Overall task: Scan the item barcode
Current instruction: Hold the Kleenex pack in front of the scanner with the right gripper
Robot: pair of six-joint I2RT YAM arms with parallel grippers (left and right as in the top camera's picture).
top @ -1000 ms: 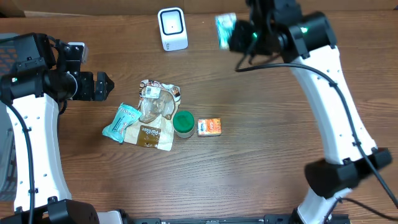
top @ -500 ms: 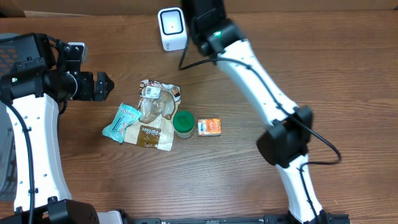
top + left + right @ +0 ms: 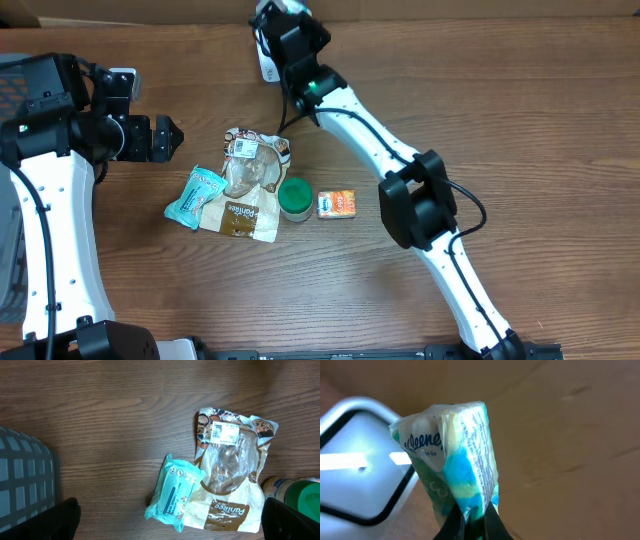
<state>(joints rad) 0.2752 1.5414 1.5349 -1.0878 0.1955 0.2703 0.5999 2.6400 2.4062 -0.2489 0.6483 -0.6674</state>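
A Kleenex tissue pack [image 3: 455,455], clear wrap with blue, green and yellow print, stands upright in my right gripper [image 3: 474,522], which is shut on its lower end. Just behind it to the left is the white scanner [image 3: 355,460] with its black-framed window. In the overhead view the right gripper [image 3: 285,28] hangs over the scanner [image 3: 266,66] at the table's far edge and hides most of it; part of the pack shows at the gripper's tip. My left gripper [image 3: 166,138] stands open at the left, holding nothing, above the pile of items [image 3: 170,522].
A brown and clear snack bag [image 3: 250,185], a teal tissue pack [image 3: 195,195], a green-lidded jar [image 3: 295,197] and a small orange box [image 3: 337,203] lie mid-table. A grey basket [image 3: 25,480] sits at the left edge.
My right arm has swung left, carrying the Kleenex pack from right of the scanner to directly in front of it. The left arm has not moved.
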